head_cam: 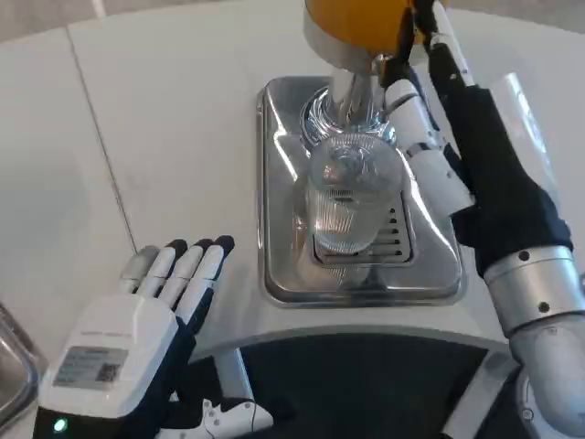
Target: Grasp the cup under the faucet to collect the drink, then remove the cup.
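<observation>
Near the table's (183,137) front edge, the left hand (151,315) was held in the air, palm down, fingers straight and close together, holding nothing, well apart from the steel drip tray (274,183). On the tray's grate stood the clear ribbed cup (347,197), upright under the faucet (352,91) of the orange dispenser (356,18). The right hand (430,119) reached up beside the faucet, fingers extended toward the dispenser; I couldn't tell whether they gripped anything.

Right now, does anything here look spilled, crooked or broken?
Nothing stands out. The clear cup stands upright on the shiny drip tray, below the dispenser's spout. No puddle shows on the white table. The right hand reaches up beside the dispenser; the left hand is held in the air.
</observation>
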`<act>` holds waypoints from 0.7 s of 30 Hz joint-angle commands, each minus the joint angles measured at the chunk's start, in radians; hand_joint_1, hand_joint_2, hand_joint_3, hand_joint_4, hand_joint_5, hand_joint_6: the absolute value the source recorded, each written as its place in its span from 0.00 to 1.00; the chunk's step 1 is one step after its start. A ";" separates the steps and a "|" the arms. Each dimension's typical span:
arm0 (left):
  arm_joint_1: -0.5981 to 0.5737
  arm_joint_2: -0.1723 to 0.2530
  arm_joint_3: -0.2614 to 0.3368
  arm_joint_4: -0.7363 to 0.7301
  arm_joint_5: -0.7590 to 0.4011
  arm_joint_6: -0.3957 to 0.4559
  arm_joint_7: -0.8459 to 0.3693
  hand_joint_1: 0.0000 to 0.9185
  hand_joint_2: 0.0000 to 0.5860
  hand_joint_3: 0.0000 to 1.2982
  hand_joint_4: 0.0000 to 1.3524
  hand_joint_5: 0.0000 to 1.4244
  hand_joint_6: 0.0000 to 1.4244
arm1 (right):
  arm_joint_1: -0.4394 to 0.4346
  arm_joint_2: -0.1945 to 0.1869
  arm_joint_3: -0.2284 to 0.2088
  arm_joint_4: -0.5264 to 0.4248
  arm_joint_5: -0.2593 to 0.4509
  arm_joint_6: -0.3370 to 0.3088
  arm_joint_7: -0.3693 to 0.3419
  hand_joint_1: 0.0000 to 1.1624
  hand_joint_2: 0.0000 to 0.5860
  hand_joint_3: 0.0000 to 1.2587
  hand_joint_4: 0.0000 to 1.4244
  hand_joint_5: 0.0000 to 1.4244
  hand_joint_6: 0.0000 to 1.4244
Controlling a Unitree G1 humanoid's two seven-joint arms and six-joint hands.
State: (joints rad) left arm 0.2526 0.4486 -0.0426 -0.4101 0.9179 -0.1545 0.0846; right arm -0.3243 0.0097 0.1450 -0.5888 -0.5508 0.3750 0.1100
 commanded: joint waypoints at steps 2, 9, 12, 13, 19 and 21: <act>0.001 0.006 0.007 0.016 -0.005 -0.008 0.017 0.00 0.11 0.00 0.00 0.00 0.00 | 0.003 -0.002 0.020 0.029 0.015 -0.017 -0.028 0.00 1.00 0.00 0.00 0.00 0.00; -0.002 0.010 0.016 0.022 -0.015 -0.013 0.021 0.00 0.11 0.00 0.00 0.00 0.00 | -0.032 -0.022 0.020 0.048 0.033 -0.001 -0.014 0.00 1.00 0.00 0.00 0.00 0.00; -0.002 0.012 0.020 0.023 -0.015 -0.017 0.022 0.00 0.12 0.00 0.00 0.00 0.00 | -0.041 -0.016 0.000 0.069 0.059 0.010 -0.027 0.00 1.00 0.00 0.00 0.00 0.00; -0.002 0.012 0.022 0.024 -0.017 -0.018 0.021 0.00 0.12 0.00 0.00 0.00 0.00 | -0.044 -0.015 -0.004 0.073 0.063 0.010 -0.030 0.00 1.00 0.00 0.00 0.00 0.00; -0.002 0.015 0.025 0.026 -0.020 -0.023 0.022 0.00 0.12 0.00 0.00 0.00 0.00 | -0.058 -0.017 0.011 0.080 0.069 0.014 -0.028 0.00 1.00 0.00 0.00 0.00 0.00; -0.003 0.016 0.026 0.028 -0.022 -0.024 0.024 0.00 0.12 0.00 0.00 0.00 0.00 | -0.058 -0.024 0.019 0.076 0.066 0.017 -0.020 0.00 1.00 0.00 0.00 0.00 0.00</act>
State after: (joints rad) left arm 0.2419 0.4560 -0.0189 -0.3947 0.9063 -0.1628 0.0953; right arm -0.3754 -0.0074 0.1557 -0.5091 -0.4841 0.3829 0.0871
